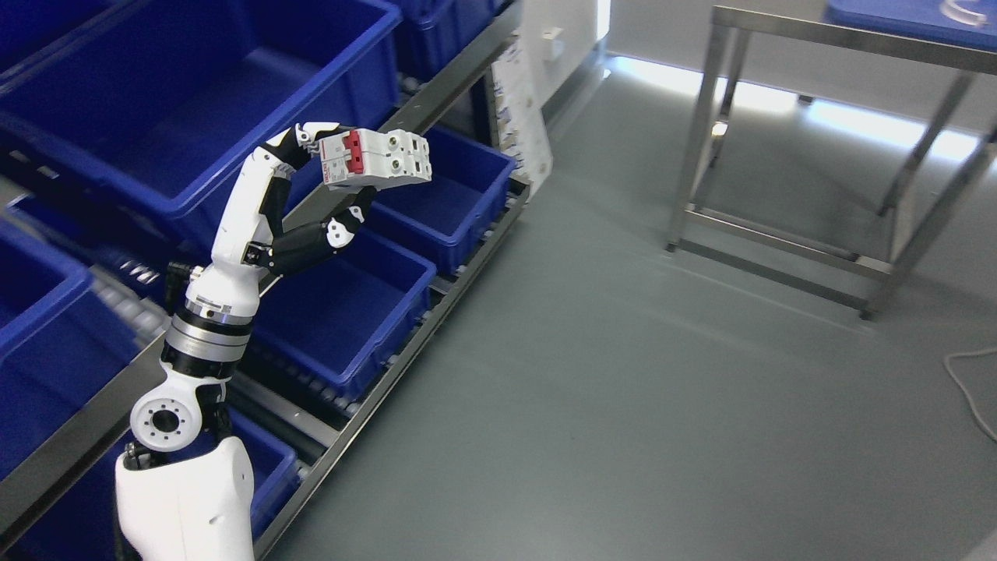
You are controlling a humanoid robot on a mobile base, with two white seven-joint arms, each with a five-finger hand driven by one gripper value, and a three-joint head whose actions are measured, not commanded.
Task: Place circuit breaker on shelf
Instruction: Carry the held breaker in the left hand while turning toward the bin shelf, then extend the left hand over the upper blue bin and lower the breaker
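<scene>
Circuit breaker (378,160) pinched in raised left robot hand (311,195) above blue bins (459,202).

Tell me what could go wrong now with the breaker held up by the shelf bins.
The left hand pinches the circuit breaker only at one end, most of it sticking out, so it may tip or slip. It also hangs near the metal shelf rail between blue bins, so it might bump the rail or drop outside a bin.

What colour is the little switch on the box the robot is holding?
Red, on the white circuit breaker in the left hand; head view.
</scene>
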